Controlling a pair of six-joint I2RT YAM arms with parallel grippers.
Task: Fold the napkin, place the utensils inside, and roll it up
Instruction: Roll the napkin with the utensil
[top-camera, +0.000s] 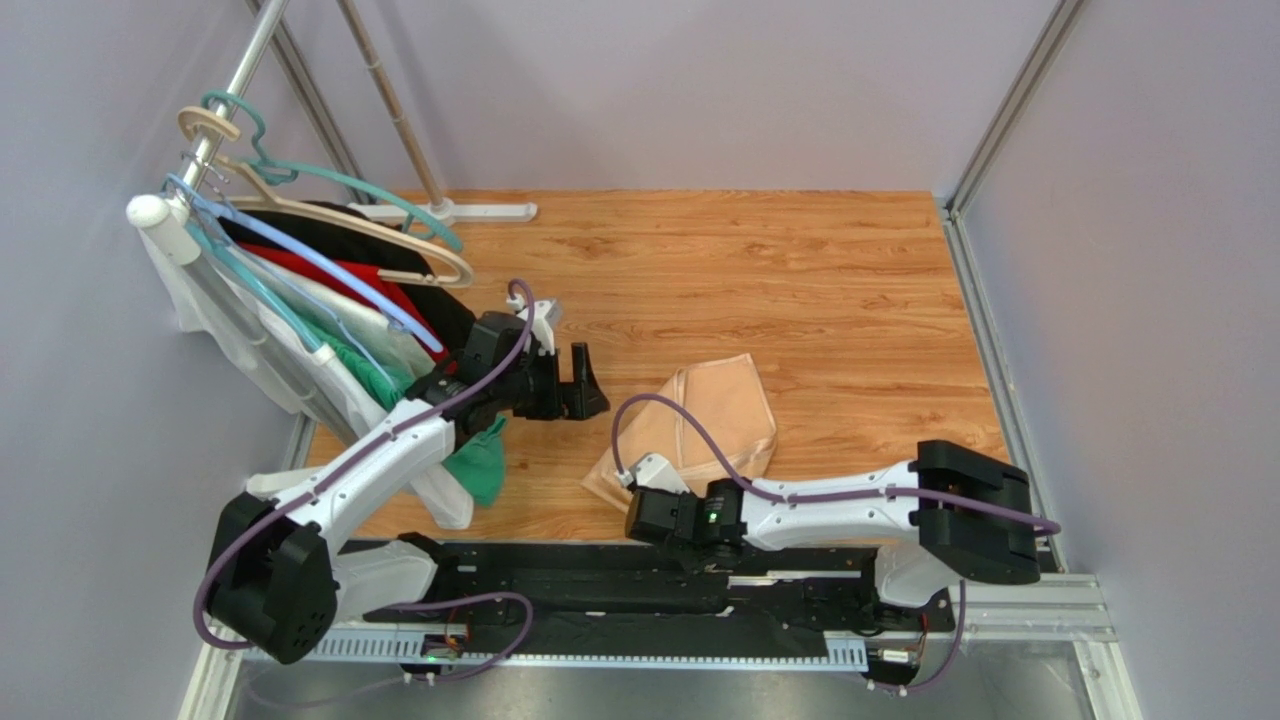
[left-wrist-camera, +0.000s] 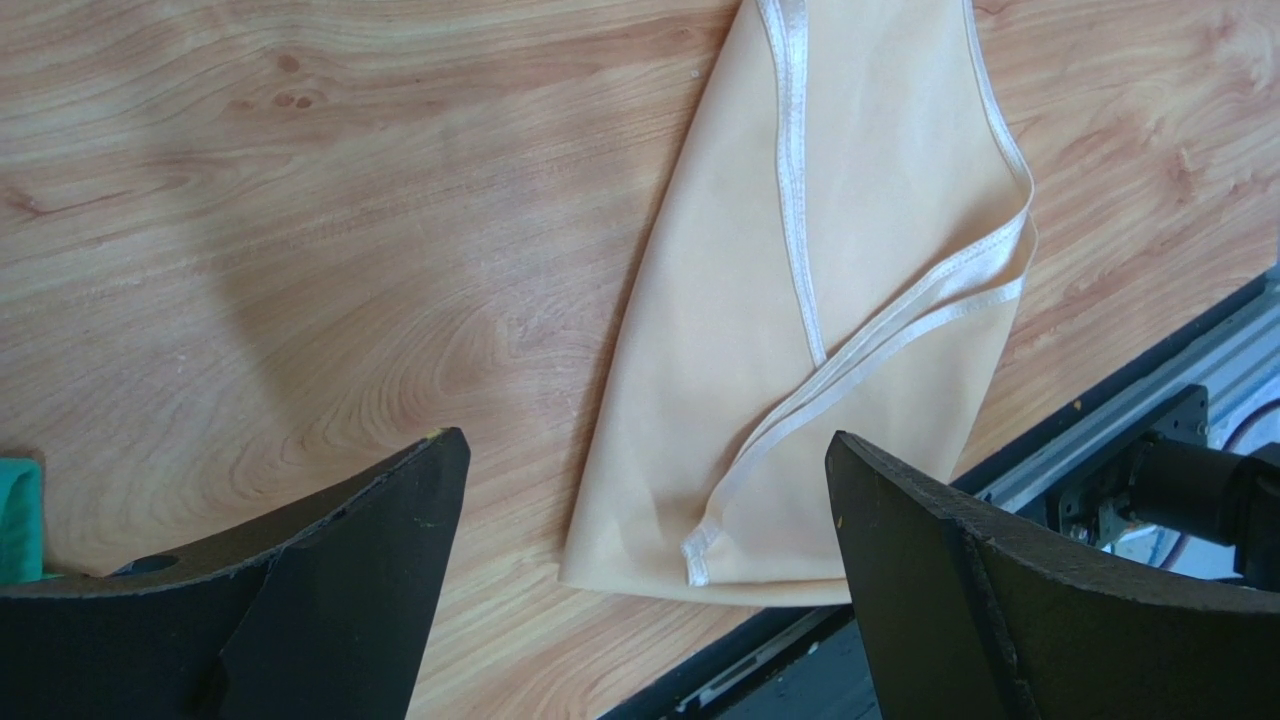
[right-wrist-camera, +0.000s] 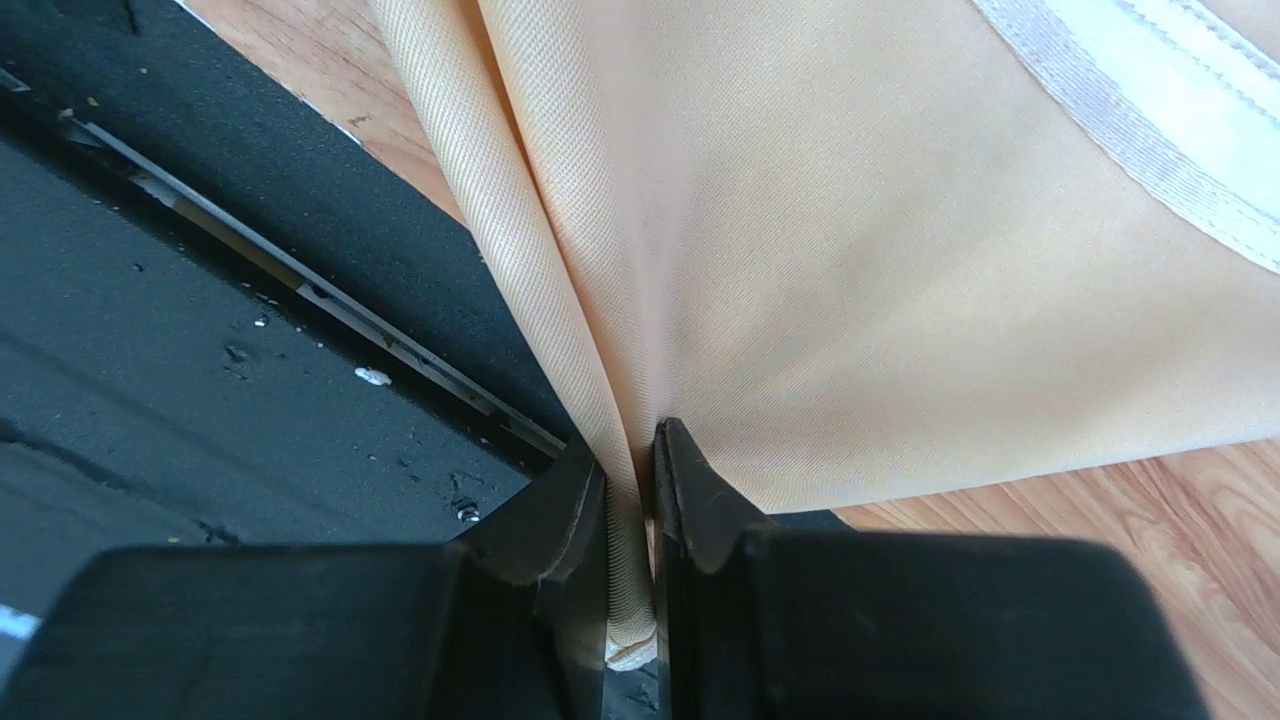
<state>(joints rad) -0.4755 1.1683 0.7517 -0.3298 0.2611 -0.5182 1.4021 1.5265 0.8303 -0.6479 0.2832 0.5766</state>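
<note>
The peach napkin (top-camera: 706, 428) lies loosely folded on the wooden table near the front edge, white hems showing (left-wrist-camera: 812, 300). My right gripper (top-camera: 643, 483) is shut on the napkin's near-left corner; a bunched fold of cloth (right-wrist-camera: 842, 255) is pinched between its two black fingers (right-wrist-camera: 564, 510). My left gripper (top-camera: 583, 383) hangs open above the table to the left of the napkin, and its jaws stand wide apart with nothing between them (left-wrist-camera: 646, 495). No utensils are in view.
A clothes rail with hangers (top-camera: 323, 203) and white, red, black and green garments (top-camera: 353, 338) stands at the left, close behind the left arm. The black base rail (top-camera: 601, 585) runs along the table's front edge (right-wrist-camera: 226, 300). Grey walls enclose the table.
</note>
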